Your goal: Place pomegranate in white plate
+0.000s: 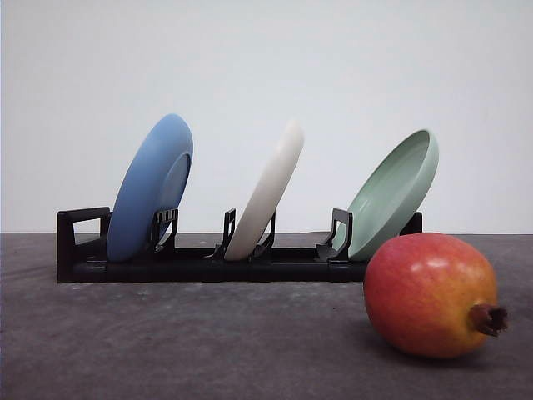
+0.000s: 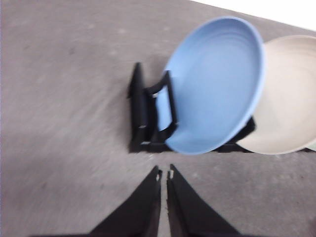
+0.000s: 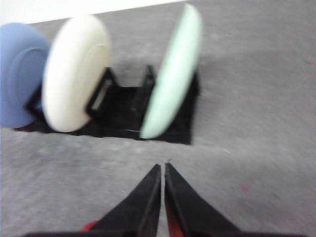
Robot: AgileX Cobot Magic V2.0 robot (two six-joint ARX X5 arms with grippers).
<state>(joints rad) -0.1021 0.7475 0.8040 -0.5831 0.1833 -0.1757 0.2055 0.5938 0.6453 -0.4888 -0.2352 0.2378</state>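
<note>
Front view is showing the pomegranate [image 1: 430,294] lying on the grey surface [image 1: 166,342] at the robot's right, in front of the black rack [image 1: 208,265] and just below the pale green plate [image 1: 393,193]. Its long axis is running roughly sideways — the dark crown stub [image 1: 489,318] is pointing toward the right edge of the picture. The white plate [image 1: 268,190] is standing on edge in the rack's middle slot, between the blue plate [image 1: 151,187] and the green one, leaning rather than lying flat.

From the right wrist camera, the right gripper [image 3: 162,170] is hovering above the surface with its jaws pressed together and nothing between them. A sliver of red, probably the fruit, is peeking out beside the fingers. The left gripper [image 2: 164,173] is likewise showing its jaws closed and empty, facing the blue plate's end of the rack.

Judging by the layout, the right arm is the nearer one — the fruit is sitting on its side, well apart from the left arm's end. Its jaws would need to spread first, and closing across the short width, clear of the crown, looks the safer grasp.
</note>
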